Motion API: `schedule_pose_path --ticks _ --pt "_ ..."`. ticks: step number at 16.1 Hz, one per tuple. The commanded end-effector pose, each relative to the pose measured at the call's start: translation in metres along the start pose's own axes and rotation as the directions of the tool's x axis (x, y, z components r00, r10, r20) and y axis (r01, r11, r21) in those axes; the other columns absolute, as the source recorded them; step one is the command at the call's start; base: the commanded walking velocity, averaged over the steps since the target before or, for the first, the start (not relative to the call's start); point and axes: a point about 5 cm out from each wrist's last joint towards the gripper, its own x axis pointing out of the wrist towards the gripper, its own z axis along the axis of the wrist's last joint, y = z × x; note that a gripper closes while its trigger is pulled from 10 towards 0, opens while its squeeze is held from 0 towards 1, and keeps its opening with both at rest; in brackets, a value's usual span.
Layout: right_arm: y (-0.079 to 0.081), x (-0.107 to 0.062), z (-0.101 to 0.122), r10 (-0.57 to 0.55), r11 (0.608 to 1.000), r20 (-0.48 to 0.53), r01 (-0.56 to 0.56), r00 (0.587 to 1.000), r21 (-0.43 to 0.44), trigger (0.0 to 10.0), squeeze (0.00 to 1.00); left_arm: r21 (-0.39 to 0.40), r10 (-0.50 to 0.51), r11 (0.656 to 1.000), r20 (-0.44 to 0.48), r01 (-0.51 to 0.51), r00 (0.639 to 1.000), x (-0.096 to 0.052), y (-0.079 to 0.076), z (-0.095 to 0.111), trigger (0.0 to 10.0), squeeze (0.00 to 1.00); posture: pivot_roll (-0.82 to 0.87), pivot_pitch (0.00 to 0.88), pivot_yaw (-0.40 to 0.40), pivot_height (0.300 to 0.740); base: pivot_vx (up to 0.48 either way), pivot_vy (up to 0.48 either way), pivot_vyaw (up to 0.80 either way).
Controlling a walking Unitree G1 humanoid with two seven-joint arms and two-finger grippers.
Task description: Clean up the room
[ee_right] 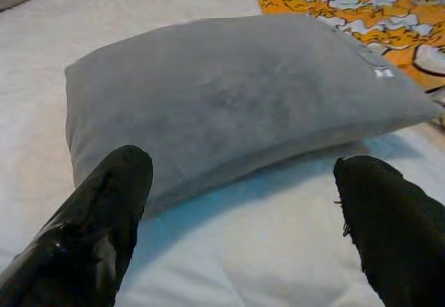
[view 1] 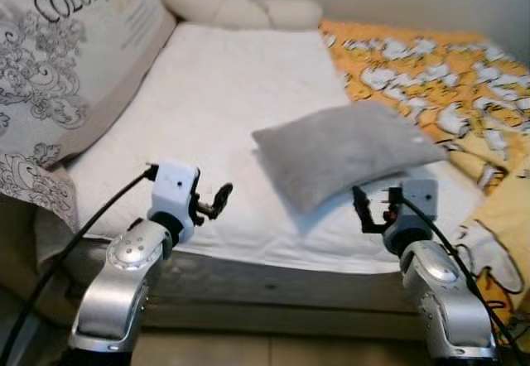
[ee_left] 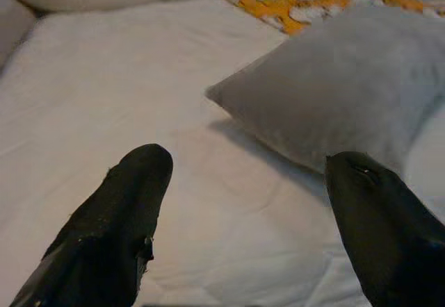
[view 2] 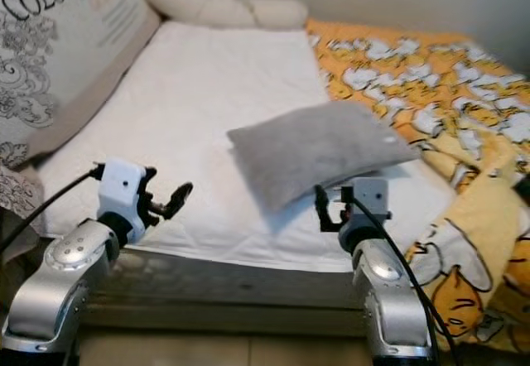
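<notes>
Both grippers hover at the bed's near edge: left gripper (view 1: 217, 200) and right gripper (view 1: 368, 209), fingers spread, holding nothing. Grey pillow (view 1: 348, 152) lies on the white mattress (view 1: 207, 109), just beyond the right gripper. Right wrist view best shows the pillow's small white tag (ee_right: 381, 73). Printed cushion (view 1: 58, 60) far left is cut off.

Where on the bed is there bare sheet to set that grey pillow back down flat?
The widest bare patch is the white sheet between the patterned cushion on the robot's left and the grey pillow, up to the cream bolster. A smaller strip lies before the open left gripper. To the right is crowded: the orange blanket is bunched beside the open right gripper.
</notes>
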Motion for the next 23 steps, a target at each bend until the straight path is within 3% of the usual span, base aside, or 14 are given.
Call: schedule_pose_path --ticks 1,2,4,6,10,14,16,22,23 --pt "0.006 0.003 0.006 0.011 0.999 0.033 -0.01 0.999 -0.036 10.0 0.0 0.001 0.049 0.999 -0.003 -0.049 0.999 -0.001 0.009 0.0 10.0 0.0 0.05 0.0 -0.023 0.74 0.0 0.0 0.0" --pt "0.007 0.004 0.009 0.037 0.994 0.037 -0.033 0.999 -0.099 10.0 0.0 -0.03 0.069 0.997 0.021 -0.069 0.997 0.0 0.012 0.003 10.0 0.0 0.06 0.0 -0.025 0.74 0.0 0.0 0.0" --pt "0.006 0.006 0.01 0.059 0.998 0.011 -0.058 0.998 -0.013 10.0 0.0 -0.037 0.075 0.997 0.019 -0.074 0.997 0.002 0.013 0.002 10.0 0.0 0.06 0.0 -0.032 0.74 0.126 0.0 0.0" --pt "0.009 0.007 0.016 0.103 0.993 0.017 -0.102 0.995 -0.065 10.0 0.0 -0.058 0.09 0.994 0.018 -0.089 0.996 0.004 0.015 0.002 10.0 0.0 0.06 0.0 -0.033 0.74 0.358 0.0 0.0" --pt "0.005 0.009 0.019 0.082 0.994 0.028 -0.079 0.996 -0.079 10.0 0.0 -0.066 0.101 0.993 0.008 -0.1 0.995 0.005 0.016 0.0 10.0 0.0 0.05 0.0 -0.032 0.74 0.376 0.0 -0.6" --pt "0.003 0.011 0.023 0.08 0.996 0.042 -0.078 0.996 -0.04 10.0 0.0 -0.068 0.113 0.991 0.003 -0.112 0.994 0.006 0.018 -0.002 10.0 0.0 0.05 0.0 -0.034 0.74 0.378 0.0 0.0" --pt "0.006 0.011 0.024 0.111 0.992 0.045 -0.108 0.993 -0.068 10.0 0.0 -0.074 0.126 0.989 0.005 -0.126 0.992 0.006 0.02 -0.002 10.0 0.0 0.05 0.0 -0.033 0.74 0.375 0.0 0.0" --pt "0.015 0.009 0.018 0.174 0.985 0.013 -0.174 0.985 -0.002 10.0 0.0 -0.071 0.138 0.988 0.003 -0.137 0.99 0.007 0.023 -0.002 10.0 0.0 0.05 0.0 -0.031 0.74 0.366 0.0 0.0" --pt "0.016 0.008 0.019 0.194 0.981 0.01 -0.193 0.981 -0.026 10.0 0.0 -0.071 0.139 0.988 0.004 -0.138 0.99 0.006 0.023 -0.002 10.0 0.0 0.05 0.0 -0.031 0.74 0.352 0.0 0.0"
